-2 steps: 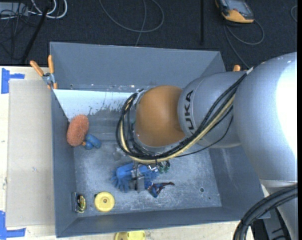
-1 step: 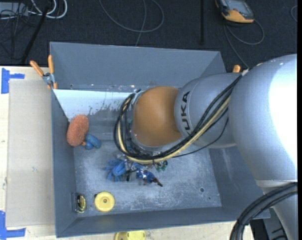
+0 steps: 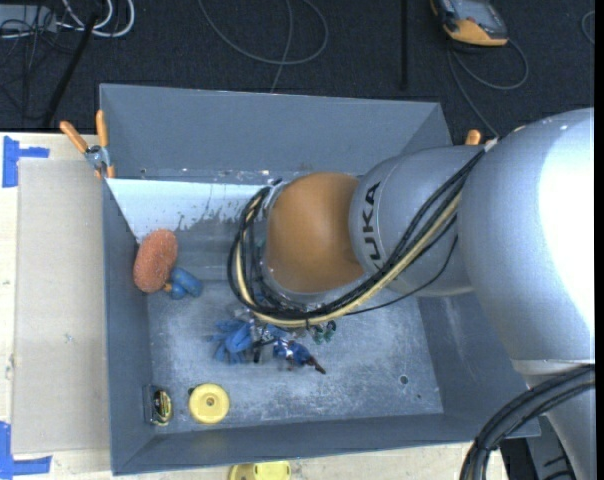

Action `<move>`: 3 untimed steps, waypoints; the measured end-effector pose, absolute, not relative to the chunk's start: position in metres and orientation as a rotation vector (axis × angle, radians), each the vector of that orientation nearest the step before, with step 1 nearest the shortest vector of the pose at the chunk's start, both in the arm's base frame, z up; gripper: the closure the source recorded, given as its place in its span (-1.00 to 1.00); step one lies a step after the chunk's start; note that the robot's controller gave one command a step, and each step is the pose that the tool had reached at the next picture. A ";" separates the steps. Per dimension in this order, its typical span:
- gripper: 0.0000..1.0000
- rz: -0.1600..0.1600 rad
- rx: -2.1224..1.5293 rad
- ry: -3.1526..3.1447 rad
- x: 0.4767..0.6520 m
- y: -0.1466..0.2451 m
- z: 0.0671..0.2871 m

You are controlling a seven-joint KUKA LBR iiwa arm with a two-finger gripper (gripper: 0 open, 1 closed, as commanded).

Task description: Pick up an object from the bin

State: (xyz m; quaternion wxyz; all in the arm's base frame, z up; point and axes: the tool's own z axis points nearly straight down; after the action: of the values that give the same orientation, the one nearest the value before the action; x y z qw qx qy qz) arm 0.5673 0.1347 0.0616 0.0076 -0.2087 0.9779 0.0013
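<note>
My gripper point(image 3: 285, 349) reaches down into the middle of the bin, mostly hidden under the arm's wrist. Right against its left side lies a crumpled blue thing point(image 3: 231, 339) on the bin floor; whether the gripper touches it I cannot tell. Further left, by the bin's left wall, stands a brown-orange oval sponge-like thing point(image 3: 155, 260), with a small blue piece point(image 3: 186, 285) just to its right.
A yellow round disc point(image 3: 209, 403) and a small dark tape measure with a yellow rim point(image 3: 160, 405) lie near the front left corner. The arm and its cables cover the bin's middle and right side.
</note>
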 end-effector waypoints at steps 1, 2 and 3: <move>1.00 0.002 -0.658 3.069 0.565 0.134 0.067; 1.00 0.001 -0.656 3.077 0.563 0.134 0.087; 1.00 0.001 -0.654 3.071 0.566 0.135 0.100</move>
State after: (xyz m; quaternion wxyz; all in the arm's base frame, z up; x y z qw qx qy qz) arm 0.5661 0.1350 0.1002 0.0010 -0.2082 0.9781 0.0003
